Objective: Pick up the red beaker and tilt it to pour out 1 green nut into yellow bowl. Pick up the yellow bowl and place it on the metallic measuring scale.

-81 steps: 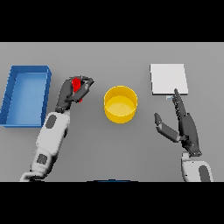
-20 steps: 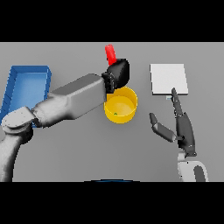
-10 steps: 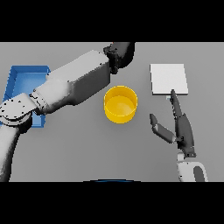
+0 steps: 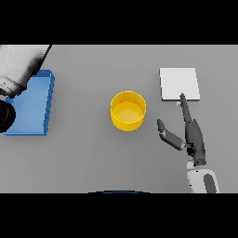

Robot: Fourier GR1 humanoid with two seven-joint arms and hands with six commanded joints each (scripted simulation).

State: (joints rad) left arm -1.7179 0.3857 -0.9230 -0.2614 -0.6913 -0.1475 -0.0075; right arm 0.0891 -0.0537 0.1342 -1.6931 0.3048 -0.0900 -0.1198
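Note:
The yellow bowl stands upright in the middle of the table, and its inside shows only yellow. To its right, at the back, lies the flat pale measuring scale. My right hand rests open between the bowl and the scale, fingers straight and pointing at the scale's front edge, thumb spread toward the bowl. Only a white and grey stretch of my left arm shows, at the upper left. Its hand is out of view, and so is the red beaker.
A blue bin sits at the left edge of the table, partly covered by my left arm. A dark part of that arm hangs over the bin's near left side.
My left arm has swung from over the bowl to the far upper left, taking its hand and the red beaker out of view. The right hand and the bowl have stayed put.

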